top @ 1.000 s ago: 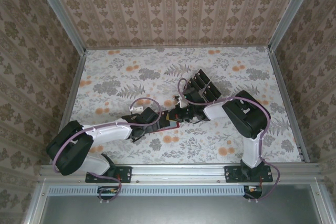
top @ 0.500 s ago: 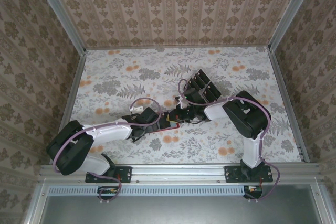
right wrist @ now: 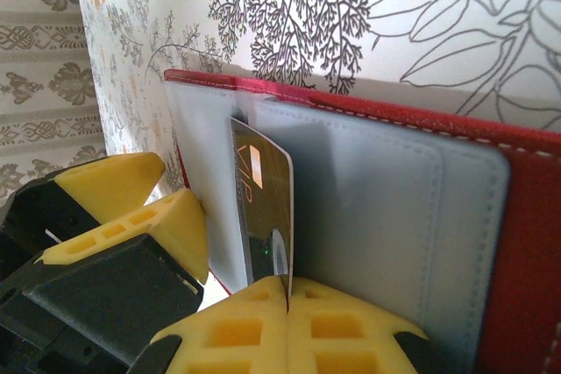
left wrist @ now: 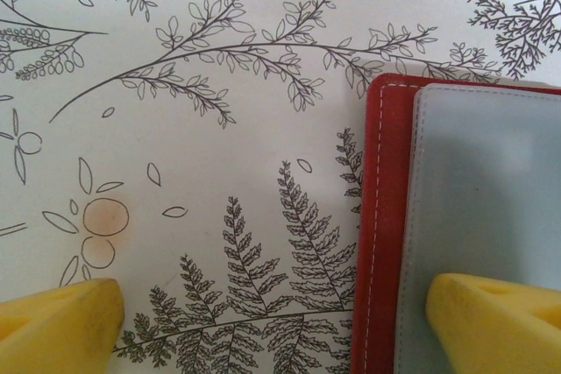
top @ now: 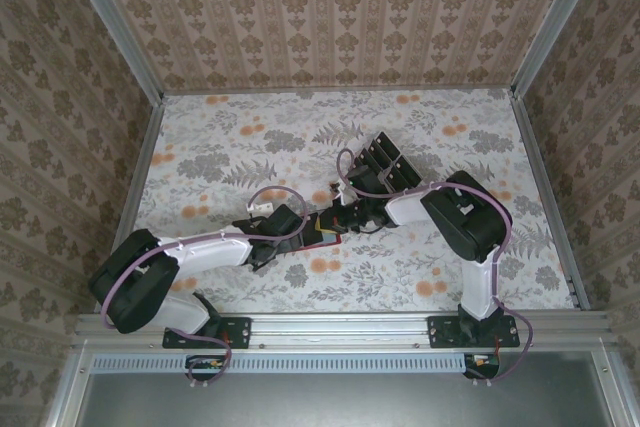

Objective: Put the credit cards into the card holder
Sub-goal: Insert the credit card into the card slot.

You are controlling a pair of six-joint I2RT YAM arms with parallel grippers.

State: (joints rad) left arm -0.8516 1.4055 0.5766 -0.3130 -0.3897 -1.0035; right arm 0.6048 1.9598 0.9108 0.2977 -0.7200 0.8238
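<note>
We had the right gripper (right wrist: 287, 299) clamped on a thin glossy black card (right wrist: 263, 208) at the grey slot of the red leather wallet (right wrist: 394, 190) just ahead, the left gripper (left wrist: 276, 317) jaws apart with one finger over it; next, we judged, a straight push deeper.

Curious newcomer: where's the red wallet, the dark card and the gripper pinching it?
card holder (right wrist: 394, 208): right wrist view, grey inner panel.
credit card (right wrist: 263, 203): right wrist view, glossy face.
right gripper (right wrist: 287, 293): right wrist view, between shut fingertips.

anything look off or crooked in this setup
Nothing spilled or damaged. One oddity: the glossy black credit card pinched in the right hand stands on edge, its far end at the grey pocket of the open red leather-like card holder, not flat inside. The open left hand rests one finger on the lining.
</note>
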